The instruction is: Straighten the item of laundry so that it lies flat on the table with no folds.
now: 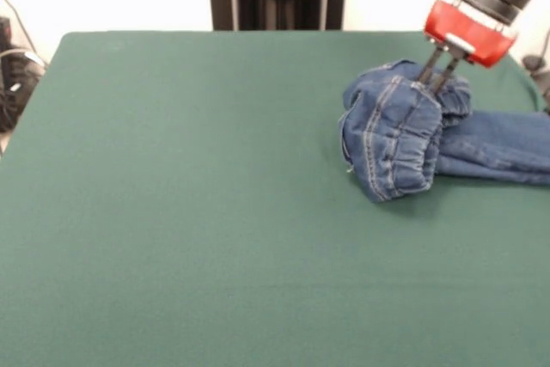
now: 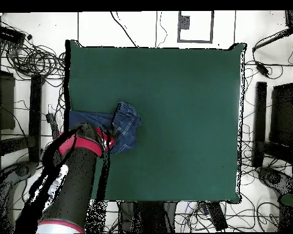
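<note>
The item of laundry (image 1: 395, 139), a small pair of blue jeans with pale stitching, lies bunched at the right side of the green table (image 1: 189, 195). Its elastic waistband is folded over into a rounded heap, and the legs stretch right to the picture's edge. My gripper (image 1: 436, 83) comes down from the upper right, its two dark fingers close together and pinching the denim at the top of the heap. In the overhead view the jeans (image 2: 127, 122) lie near the table's (image 2: 179, 109) left edge, with the gripper (image 2: 108, 140) at their lower side, partly hidden by the red wrist.
Green cloth stretches wide to the left of and in front of the jeans in the front view. Cables (image 1: 13, 75) lie off the table's left edge. In the overhead view, cables (image 2: 27, 58) and stands ring the table.
</note>
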Controlling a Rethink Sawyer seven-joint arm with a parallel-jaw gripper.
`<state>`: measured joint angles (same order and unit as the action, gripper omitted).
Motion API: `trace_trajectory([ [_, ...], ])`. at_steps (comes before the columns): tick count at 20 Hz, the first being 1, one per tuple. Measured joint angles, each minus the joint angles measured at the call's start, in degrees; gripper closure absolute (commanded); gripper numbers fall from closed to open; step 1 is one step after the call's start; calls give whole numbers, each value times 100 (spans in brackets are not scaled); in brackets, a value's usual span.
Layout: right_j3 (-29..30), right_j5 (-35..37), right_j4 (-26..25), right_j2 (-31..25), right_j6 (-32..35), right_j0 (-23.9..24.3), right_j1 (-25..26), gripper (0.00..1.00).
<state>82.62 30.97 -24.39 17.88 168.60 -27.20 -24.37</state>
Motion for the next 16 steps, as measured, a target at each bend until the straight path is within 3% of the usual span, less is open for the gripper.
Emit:
trace_trajectory([
  [7,781,-856,-125,0,0,601,-510,100],
  [16,1288,-1259,-621,-94,0,1473,-898,100],
])
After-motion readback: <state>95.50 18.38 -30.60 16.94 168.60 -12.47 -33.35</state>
